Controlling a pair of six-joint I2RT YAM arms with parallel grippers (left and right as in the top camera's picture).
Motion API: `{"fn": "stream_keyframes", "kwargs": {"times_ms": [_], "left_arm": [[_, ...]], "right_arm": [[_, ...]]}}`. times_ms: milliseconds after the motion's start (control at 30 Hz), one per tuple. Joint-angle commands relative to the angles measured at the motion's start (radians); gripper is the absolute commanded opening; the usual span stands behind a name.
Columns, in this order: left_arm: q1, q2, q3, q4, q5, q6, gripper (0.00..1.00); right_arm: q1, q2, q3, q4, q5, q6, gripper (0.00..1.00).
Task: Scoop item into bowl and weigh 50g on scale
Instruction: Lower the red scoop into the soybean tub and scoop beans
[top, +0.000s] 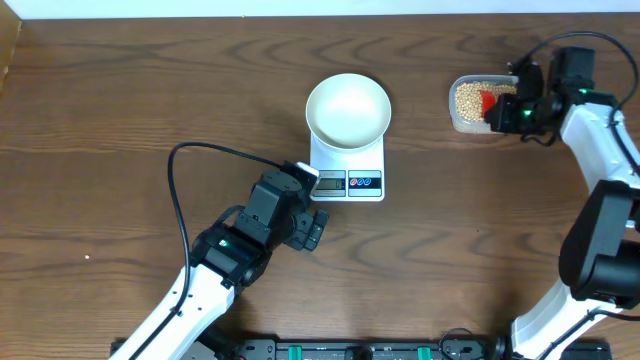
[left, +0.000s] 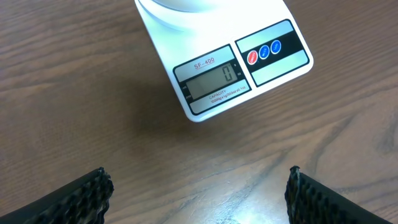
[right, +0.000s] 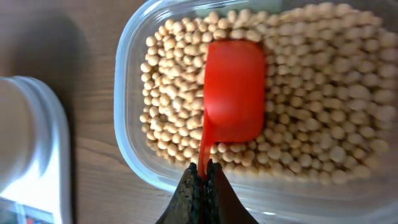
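The white bowl (top: 348, 108) stands empty on the white scale (top: 348, 172); in the left wrist view the scale's display (left: 212, 82) reads 0. The tan beans (top: 468, 98) fill a clear tub (top: 455, 118) at the right. My right gripper (right: 203, 171) is shut on the handle of a red scoop (right: 234, 90), whose cup rests in the beans (right: 311, 93); the scoop also shows in the overhead view (top: 487, 101). My left gripper (top: 312, 226) is open and empty just in front of the scale, its fingers (left: 199, 196) wide apart over bare wood.
The table is dark wood. The left arm's black cable (top: 185, 160) loops over the table left of the scale. The tub (right: 134, 134) stands to the right of the scale and bowl (right: 25, 134).
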Motion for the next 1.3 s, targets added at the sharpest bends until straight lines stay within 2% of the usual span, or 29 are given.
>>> {"fn": "stream_keyframes", "kwargs": {"times_ms": [0,133,367,867,1267], "left_arm": [[-0.003,0.004,0.018,0.002,-0.006,-0.005,0.91],[-0.003,0.004,0.018,0.002,-0.006,-0.005,0.91],[-0.003,0.004,0.018,0.002,-0.006,-0.005,0.91],[-0.003,0.004,0.018,0.002,-0.006,-0.005,0.91],[-0.003,0.004,0.018,0.002,-0.006,-0.005,0.91]], "right_arm": [[-0.064,0.01,-0.004,-0.01,-0.214,0.053,0.01],[-0.136,0.01,-0.005,-0.027,-0.32,0.06,0.01],[-0.206,0.013,-0.014,-0.042,-0.395,0.06,0.01],[-0.19,0.195,-0.016,-0.023,-0.455,0.105,0.01],[-0.164,0.209,-0.016,0.027,-0.586,0.105,0.01]]}}
